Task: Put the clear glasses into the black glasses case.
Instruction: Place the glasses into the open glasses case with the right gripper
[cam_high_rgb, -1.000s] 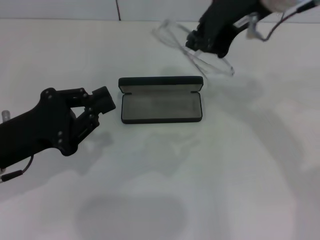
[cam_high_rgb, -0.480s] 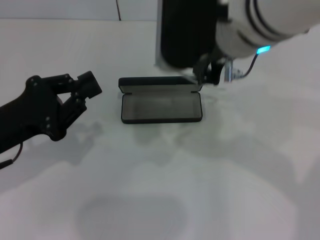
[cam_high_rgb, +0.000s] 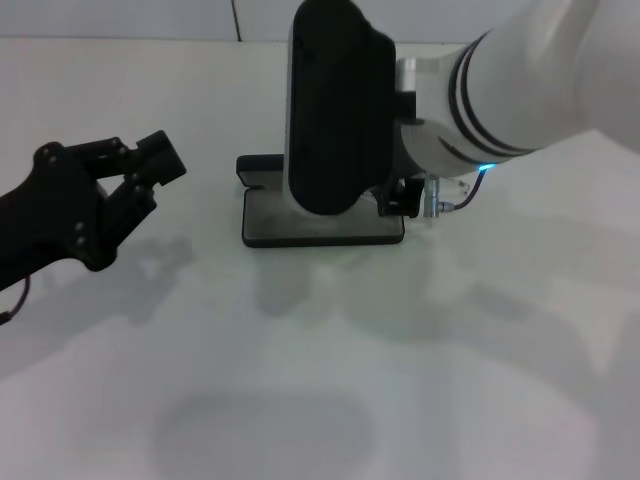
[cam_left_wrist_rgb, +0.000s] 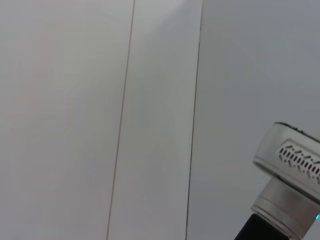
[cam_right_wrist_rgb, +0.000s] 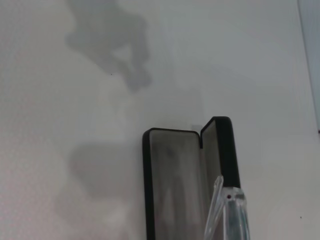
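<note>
right arm is carrying the glasses (cam_right_wrist_rgb: 226, 210) just over the open case (cam_high_rgb: 262, 226), though I can't tell its jaws, so I'd line them up lengthwise with the lining before lowering; left gripper (cam_high_rgb: 140, 170) sits apart, closed.

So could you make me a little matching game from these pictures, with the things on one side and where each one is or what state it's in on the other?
Things:
1. black glasses case
2. clear glasses
3. left gripper
4. right arm

Place or state:
A. off to the robot's left of the case, above bare table, holding nothing
B. lying on the table with its lid open, grey lining showing
C. reaching over the case, hiding much of it in the head view
D. seen in the right wrist view, above the open case

Pairs: 1-B, 2-D, 3-A, 4-C
</note>
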